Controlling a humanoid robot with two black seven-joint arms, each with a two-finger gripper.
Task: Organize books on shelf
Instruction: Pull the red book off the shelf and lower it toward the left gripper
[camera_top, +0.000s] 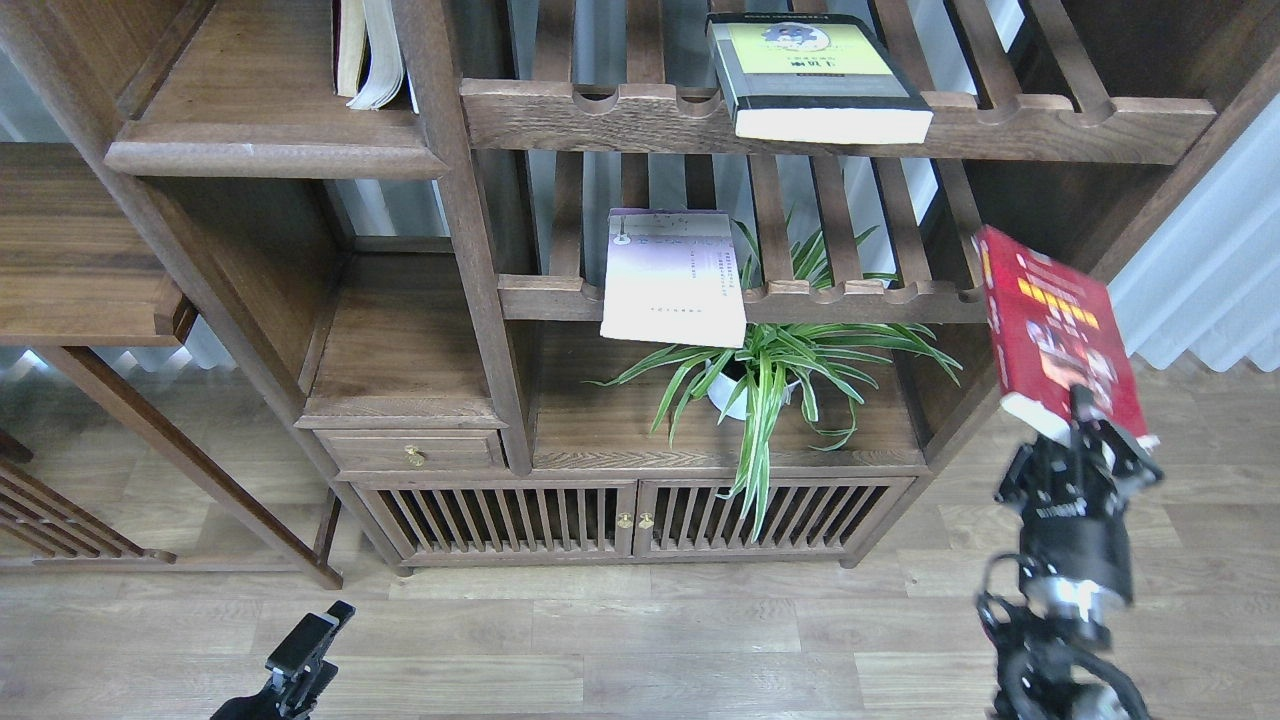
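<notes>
Right gripper (1085, 420) is clamped on the lower edge of the dark red book (1055, 325), which it holds up in the air, tilted with its cover facing the camera, to the right of the wooden bookcase and clear of every rack. Left gripper (310, 640) sits low over the floor (640, 640) at the bottom left; it carries nothing, and whether its fingers are parted cannot be told. Thick yellow-green book (815, 75) lies flat on the upper slatted rack (600, 115), its page edge jutting past the notched front rail. Thin pale lavender book (673, 278) lies flat on the lower slatted rack (850, 300), overhanging that rail at the front. Solid dark-brown shelf (265, 150) at upper left has a thick rounded lip; some other books (370, 50) stand at its right end against the upright post. A potted plant (770, 370) stands on the board below the lower rack, just under the lavender book, above a cabinet with slatted doors (630, 520).
</notes>
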